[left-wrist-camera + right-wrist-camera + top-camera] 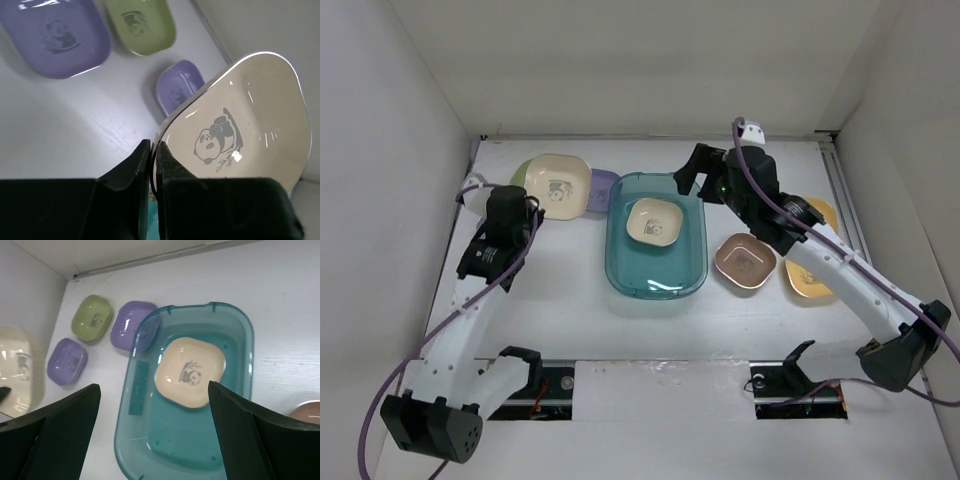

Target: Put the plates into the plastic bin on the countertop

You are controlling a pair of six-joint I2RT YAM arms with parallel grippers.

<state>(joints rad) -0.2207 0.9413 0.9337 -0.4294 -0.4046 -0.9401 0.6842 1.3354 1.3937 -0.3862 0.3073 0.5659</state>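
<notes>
One cream rounded-square plate lies inside the translucent teal plastic bin. Left hand is clamped on a second cream plate, left of the bin. Right hand hangs above the bin, fingers apart, empty. At least five other plates sit on the white surface either side of the bin, still to be loaded.

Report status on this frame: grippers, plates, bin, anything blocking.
Left gripper shut on cream plate rim, lifted left of plastic bin. Right gripper open, empty, at bin's far edge. Second cream plate sits inside; nothing visible blocking the drop.
</notes>
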